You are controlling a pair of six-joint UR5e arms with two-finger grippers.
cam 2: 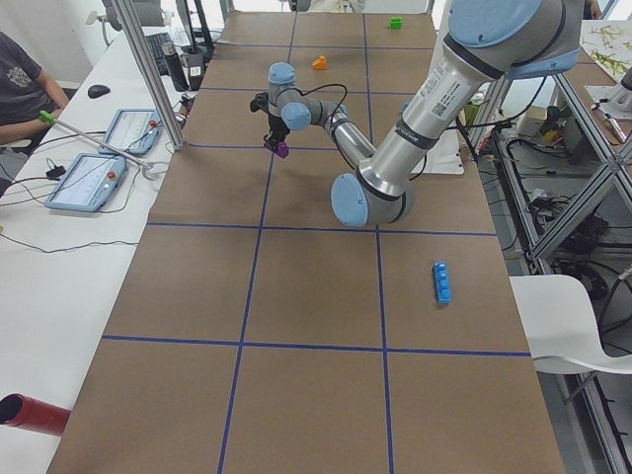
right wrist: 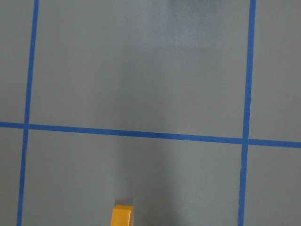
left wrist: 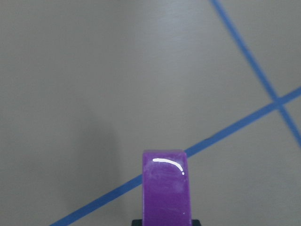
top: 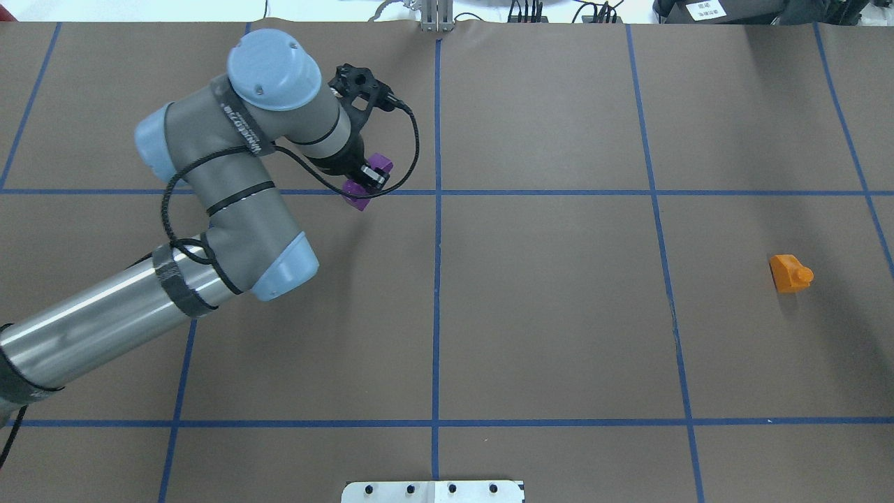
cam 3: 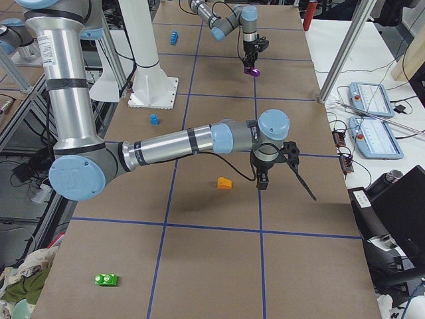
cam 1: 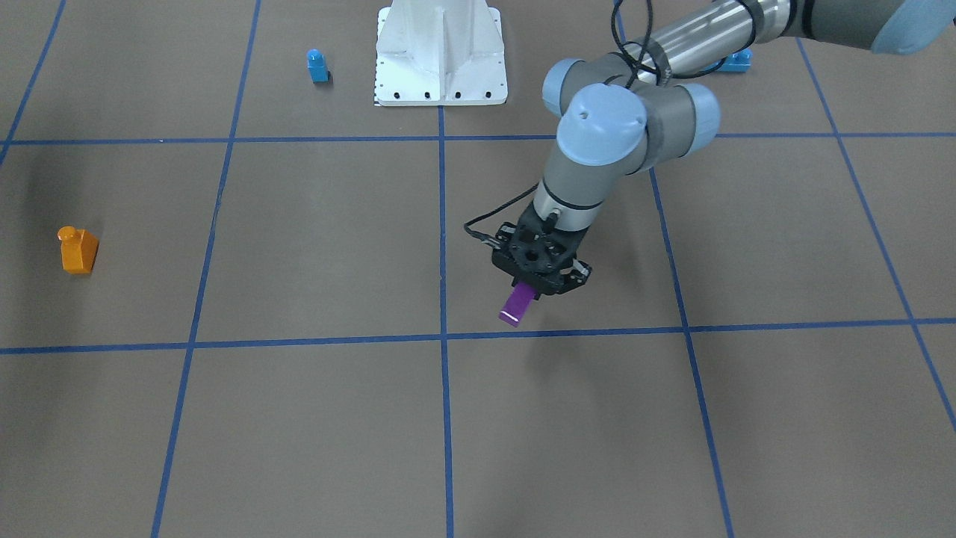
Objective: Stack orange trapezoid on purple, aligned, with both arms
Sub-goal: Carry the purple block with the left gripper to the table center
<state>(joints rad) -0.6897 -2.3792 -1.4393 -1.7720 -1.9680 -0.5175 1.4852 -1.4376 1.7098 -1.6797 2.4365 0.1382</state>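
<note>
The orange trapezoid (cam 1: 77, 250) stands alone on the brown table, also seen in the overhead view (top: 789, 272) and at the bottom edge of the right wrist view (right wrist: 122, 215). My left gripper (cam 1: 534, 288) is shut on the purple block (cam 1: 517, 305) and holds it just above a blue grid line near the table's middle (top: 363, 199); the block fills the lower part of the left wrist view (left wrist: 167, 188). My right gripper (cam 3: 261, 185) shows only in the exterior right view, just beside the orange trapezoid (cam 3: 225, 183); I cannot tell whether it is open or shut.
A small blue single-stud block (cam 1: 317, 66) stands near the white base (cam 1: 441, 52). A long blue brick (cam 2: 442, 281) lies on the robot's left side. A green block (cam 3: 106, 280) lies at the table's right end. Blue tape lines grid the table.
</note>
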